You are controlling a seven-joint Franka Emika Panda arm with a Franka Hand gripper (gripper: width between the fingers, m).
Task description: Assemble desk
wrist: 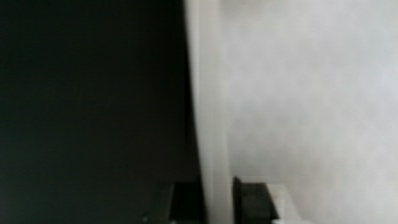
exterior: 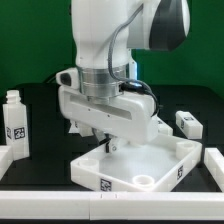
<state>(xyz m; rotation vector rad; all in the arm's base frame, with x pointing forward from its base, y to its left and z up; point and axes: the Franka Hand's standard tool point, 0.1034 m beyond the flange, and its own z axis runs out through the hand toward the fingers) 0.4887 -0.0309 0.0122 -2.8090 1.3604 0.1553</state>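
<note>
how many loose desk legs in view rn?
2. The upright leg stands at the exterior view's left. The lying leg is at the exterior view's right, behind the desk top. The arm may hide others.

The exterior view looks from just past the edge of the table (exterior: 45,128), slightly above, facing the arm (exterior: 110,40) and desk (exterior: 135,165) closely. The wrist view hugs a white surface (wrist: 302,100) (blurred); overlap cannot be told.

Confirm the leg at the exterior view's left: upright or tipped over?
Upright. The leg stands on end on the black table, narrow tip up, its tag facing the camera.
</note>
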